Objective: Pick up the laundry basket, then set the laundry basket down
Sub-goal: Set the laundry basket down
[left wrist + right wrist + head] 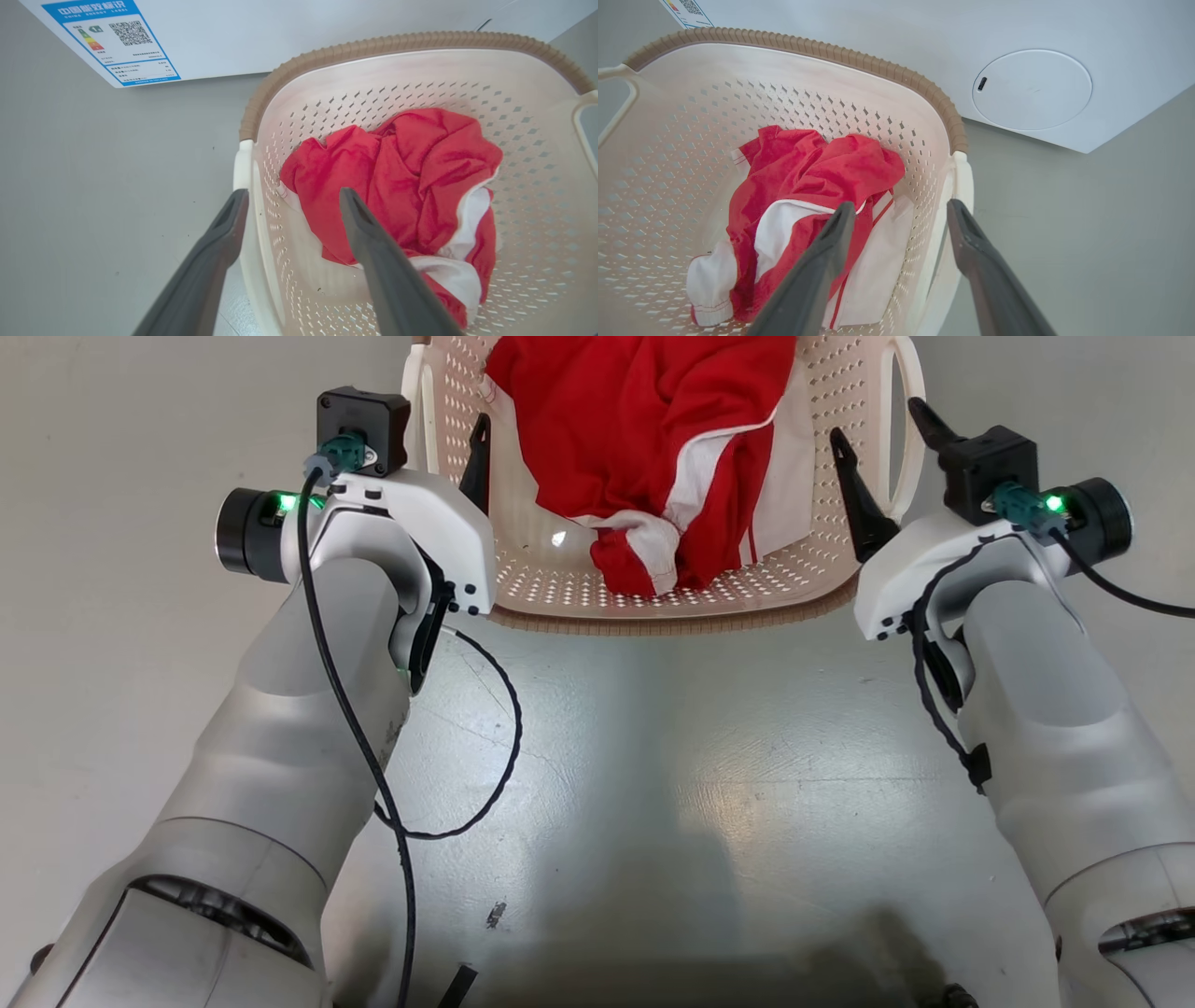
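Jaws apart, the left gripper [293,192] and right gripper [900,204] each straddle one side of the rounded cream perforated plastic laundry basket [653,621], evidently poised to clamp and lift it.

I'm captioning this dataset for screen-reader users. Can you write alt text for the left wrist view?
The left gripper stands open, its dark fingers astride the side wall of the laundry basket, one outside, one inside above a crumpled red and white garment. Behind the basket, a white appliance with a blue label sits on grey floor.
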### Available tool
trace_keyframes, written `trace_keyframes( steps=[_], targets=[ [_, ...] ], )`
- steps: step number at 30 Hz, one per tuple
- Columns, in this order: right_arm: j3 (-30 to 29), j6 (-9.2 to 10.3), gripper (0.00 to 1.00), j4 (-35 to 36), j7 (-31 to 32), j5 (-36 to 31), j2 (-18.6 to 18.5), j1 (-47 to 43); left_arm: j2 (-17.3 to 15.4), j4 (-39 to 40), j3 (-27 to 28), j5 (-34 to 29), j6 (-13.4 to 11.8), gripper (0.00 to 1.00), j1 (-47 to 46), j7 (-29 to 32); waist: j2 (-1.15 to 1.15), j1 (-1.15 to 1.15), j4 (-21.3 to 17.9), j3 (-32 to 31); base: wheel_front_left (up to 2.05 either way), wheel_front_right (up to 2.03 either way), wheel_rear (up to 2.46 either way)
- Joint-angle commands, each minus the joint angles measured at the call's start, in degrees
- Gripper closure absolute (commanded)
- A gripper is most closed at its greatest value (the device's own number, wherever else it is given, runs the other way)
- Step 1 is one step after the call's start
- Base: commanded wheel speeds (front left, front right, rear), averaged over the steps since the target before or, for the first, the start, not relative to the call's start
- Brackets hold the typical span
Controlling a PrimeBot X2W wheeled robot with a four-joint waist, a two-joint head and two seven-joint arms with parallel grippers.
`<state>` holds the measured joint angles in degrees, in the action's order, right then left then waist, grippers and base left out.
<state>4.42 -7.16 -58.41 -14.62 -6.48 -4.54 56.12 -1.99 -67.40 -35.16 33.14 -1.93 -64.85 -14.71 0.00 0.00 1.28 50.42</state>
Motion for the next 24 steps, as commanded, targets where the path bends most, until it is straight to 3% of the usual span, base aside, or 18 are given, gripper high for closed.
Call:
trace_keyframes(
  steps=[1, 12, 24],
  targets=[
    [1.0, -0.33, 0.0, 0.7, -0.4, 0.0, 1.7, -2.9, -1.6, 0.3, 1.1, 0.0, 0.2, 0.0, 1.8, -0.3, 0.0, 0.0, 0.0, 0.1, 0.0, 0.0, 0.0],
    [1.4, -0.33, 0.0, 0.7, -0.4, 0.8, 1.7, -3.1, -1.9, 0.8, 2.4, -1.0, 0.4, 0.0, 2.3, -0.3, 0.0, 0.0, -0.5, -0.9, 0.0, 0.0, 0.0],
    [2.0, -0.33, 0.0, 1.0, -0.4, 2.1, 1.7, -5.7, -2.5, 1.5, 4.2, -1.8, 0.6, 0.0, 5.3, -0.3, 0.0, 0.0, -1.2, -6.9, 0.0, 0.0, 0.0]
  ],
)
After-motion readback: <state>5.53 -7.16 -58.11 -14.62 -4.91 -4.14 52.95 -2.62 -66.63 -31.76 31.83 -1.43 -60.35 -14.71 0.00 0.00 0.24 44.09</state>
